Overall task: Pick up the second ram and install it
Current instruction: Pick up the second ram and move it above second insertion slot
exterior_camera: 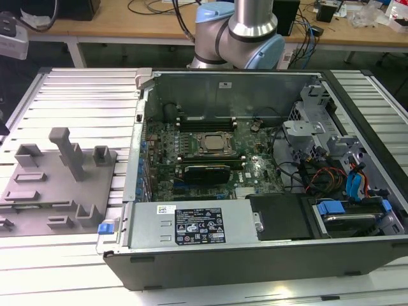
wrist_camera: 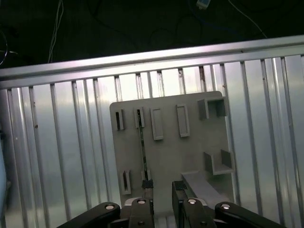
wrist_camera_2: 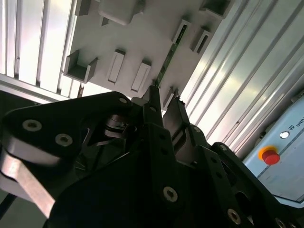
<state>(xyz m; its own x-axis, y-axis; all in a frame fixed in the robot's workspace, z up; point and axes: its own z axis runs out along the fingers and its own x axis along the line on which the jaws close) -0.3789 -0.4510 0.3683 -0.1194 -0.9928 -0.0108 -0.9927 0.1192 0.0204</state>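
Both wrist views closely face the grey tray [wrist_camera: 190, 156].

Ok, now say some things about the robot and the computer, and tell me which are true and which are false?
1. The second ram stands on its thin edge in the gray holder. True.
2. The jaws are shut tight on the ram. False: they are open with a gap between them, over the holder near one end of the ram, holding nothing.
3. The computer case lies open, so its insides show. True.
4. The gray holder sits inside the computer case. False: it lies on the ribbed metal table, at the exterior view's left of the case.
5. The round button in the second wrist view is green. False: it is red.
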